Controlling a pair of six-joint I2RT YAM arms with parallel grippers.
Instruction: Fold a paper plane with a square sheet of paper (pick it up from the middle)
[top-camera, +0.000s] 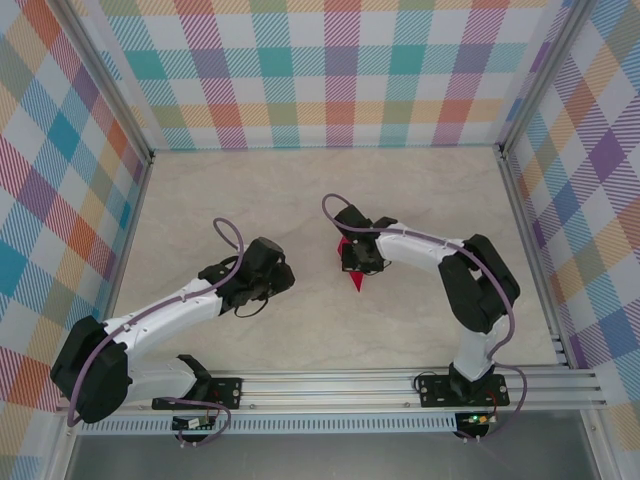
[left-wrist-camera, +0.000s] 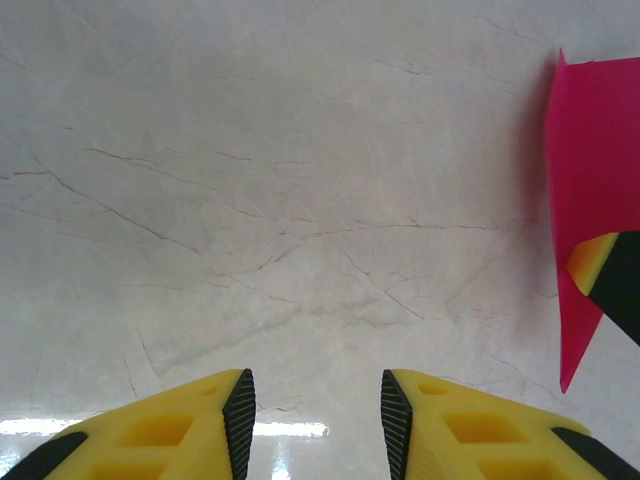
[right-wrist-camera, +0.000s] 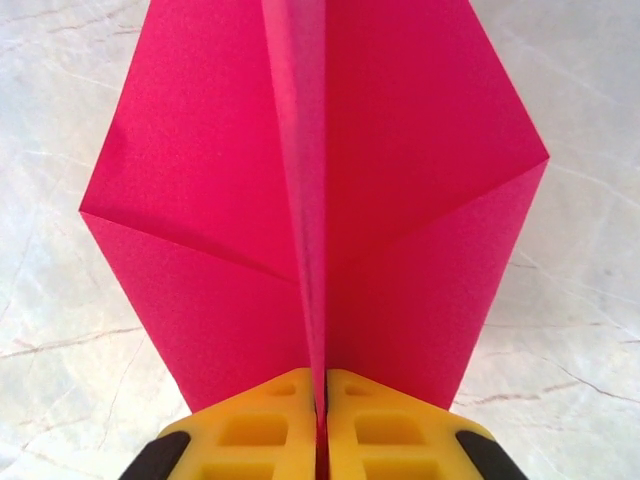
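Observation:
The pink sheet of paper (right-wrist-camera: 400, 150) is folded into a pointed shape, with a centre crease and a flap spread out on each side. My right gripper (right-wrist-camera: 322, 400) is shut on that centre crease, which stands upright between its yellow fingers. From above, the paper (top-camera: 356, 282) pokes out below the right gripper (top-camera: 352, 262) near the middle of the table. My left gripper (left-wrist-camera: 317, 410) is open over bare table with nothing between its pads. In the left wrist view the paper (left-wrist-camera: 590, 150) is at the right edge, apart from the left gripper (top-camera: 285, 278).
The pale marbled table (top-camera: 300, 200) is boxed in by checked walls on three sides. An aluminium rail (top-camera: 350, 385) with both arm bases runs along the near edge. The two gripper heads are close together near the centre.

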